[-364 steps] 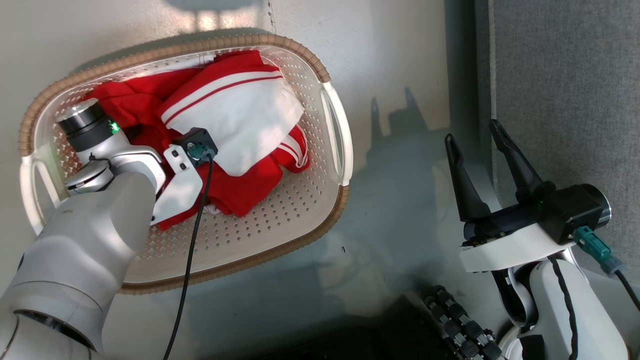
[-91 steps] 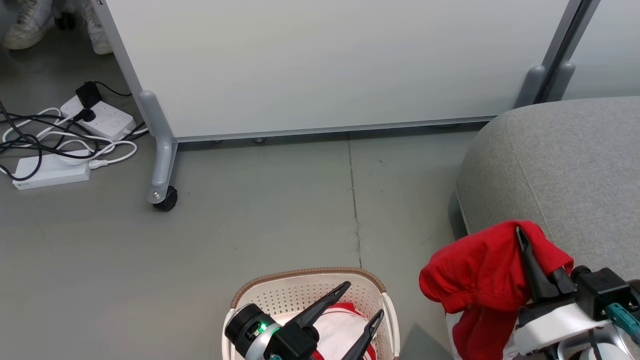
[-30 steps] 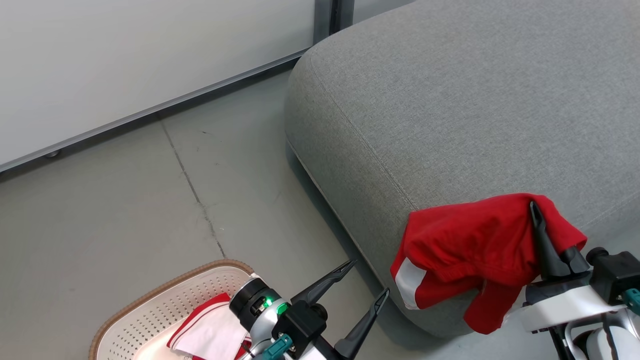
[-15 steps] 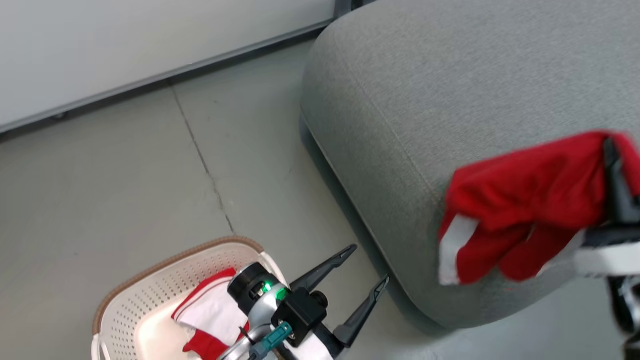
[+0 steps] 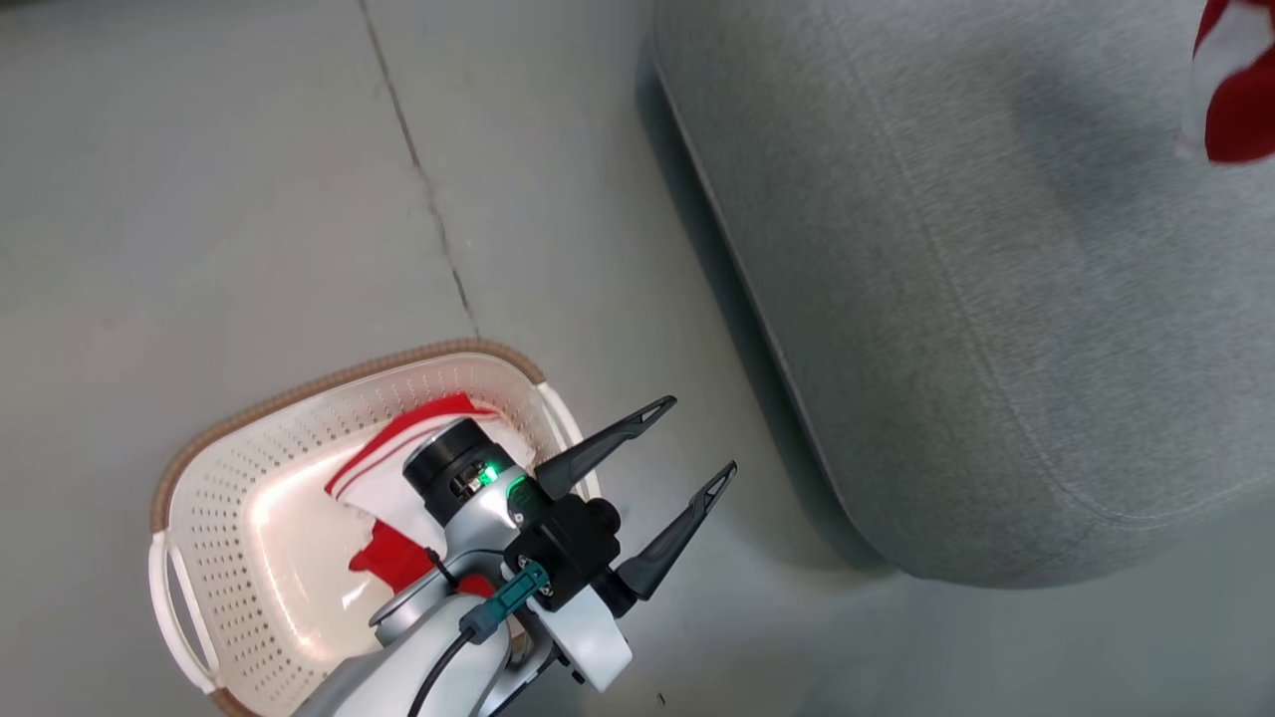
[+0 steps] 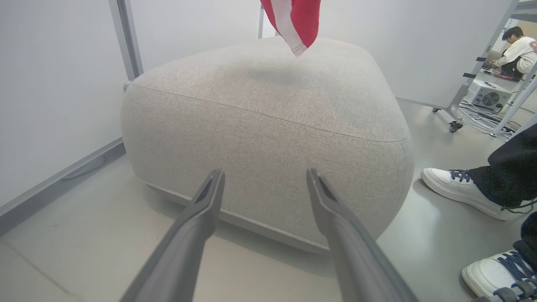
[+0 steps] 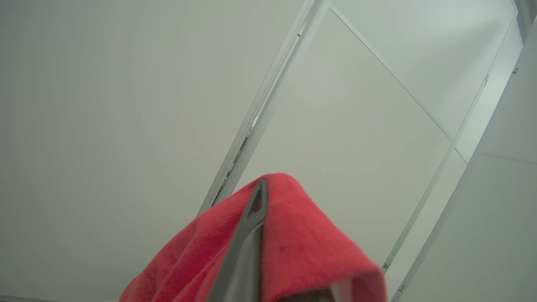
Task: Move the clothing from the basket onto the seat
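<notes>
One red garment (image 5: 1230, 110) moved further over seat (image 5: 996, 299), pinched in right gripper (image 7: 258, 209); left gripper (image 5: 697, 434) spread, empty; striped garment (image 5: 398, 478) remained in basket (image 5: 199, 468).

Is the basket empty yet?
No, not empty: a red-and-white striped garment lies inside the basket, partly hidden behind the left arm.

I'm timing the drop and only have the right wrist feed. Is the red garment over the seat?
Observer: Yes. The left wrist view shows the red garment hanging over the seat's top.
Operator: Anything left to fetch?
Observer: The red-and-white garment lies in the basket, per the head view.
Operator: Is my left side free?
Observer: Yes, the left end effector is open and empty, over the floor between basket and seat.
</notes>
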### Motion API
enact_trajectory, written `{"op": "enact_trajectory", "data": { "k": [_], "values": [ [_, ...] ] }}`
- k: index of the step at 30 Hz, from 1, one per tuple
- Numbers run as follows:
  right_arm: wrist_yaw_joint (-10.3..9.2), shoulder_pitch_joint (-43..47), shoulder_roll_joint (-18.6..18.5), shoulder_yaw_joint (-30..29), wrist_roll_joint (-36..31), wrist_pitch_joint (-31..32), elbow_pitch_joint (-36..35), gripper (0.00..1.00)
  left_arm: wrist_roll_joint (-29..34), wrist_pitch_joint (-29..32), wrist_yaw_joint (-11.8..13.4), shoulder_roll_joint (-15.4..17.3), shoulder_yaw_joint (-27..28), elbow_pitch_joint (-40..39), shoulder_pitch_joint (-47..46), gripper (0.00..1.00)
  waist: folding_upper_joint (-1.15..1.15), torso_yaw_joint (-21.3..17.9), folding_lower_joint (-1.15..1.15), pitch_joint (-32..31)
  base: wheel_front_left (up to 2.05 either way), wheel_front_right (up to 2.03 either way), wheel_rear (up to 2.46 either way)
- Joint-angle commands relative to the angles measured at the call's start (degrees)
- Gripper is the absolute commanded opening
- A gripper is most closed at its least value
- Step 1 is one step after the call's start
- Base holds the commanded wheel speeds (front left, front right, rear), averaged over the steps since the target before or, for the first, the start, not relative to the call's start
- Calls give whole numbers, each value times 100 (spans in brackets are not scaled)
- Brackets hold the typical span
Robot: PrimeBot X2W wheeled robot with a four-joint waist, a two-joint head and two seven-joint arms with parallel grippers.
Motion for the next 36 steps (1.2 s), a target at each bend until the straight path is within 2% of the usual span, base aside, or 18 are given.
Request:
{"op": "enact_trajectory", "data": {
  "k": [1,7,15,22,24,28,36],
  "values": [
    [1,-207,-118,33,8,-9,139,0,36,-5,-7,65,-23,-43,-156,100,0,144,0,344,0,0,0],
    [0,-941,-505,135,-33,-9,1039,0,-2,-5,-7,264,-125,-67,-370,100,0,346,0,706,0,0,0],
    [0,-1635,-900,161,-101,-10,2486,0,9,-5,-7,305,-89,-159,-429,100,0,663,0,1020,0,0,0],
    [0,-2040,-913,259,-267,-9,3580,0,59,-5,-7,343,-2,-218,-355,100,0,816,0,1169,0,0,0],
    [0,-2085,-982,411,-500,-9,3966,0,56,-5,-7,363,13,-224,-328,100,0,844,0,1217,0,0,0],
    [0,-2301,-883,428,-431,-9,4527,0,86,-5,-7,417,92,-237,-340,100,0,898,0,1346,0,0,0],
    [0,-2337,-737,532,-384,-9,5184,0,144,-5,-7,441,164,-232,-337,100,0,964,0,1461,0,0,0]
  ]
}}
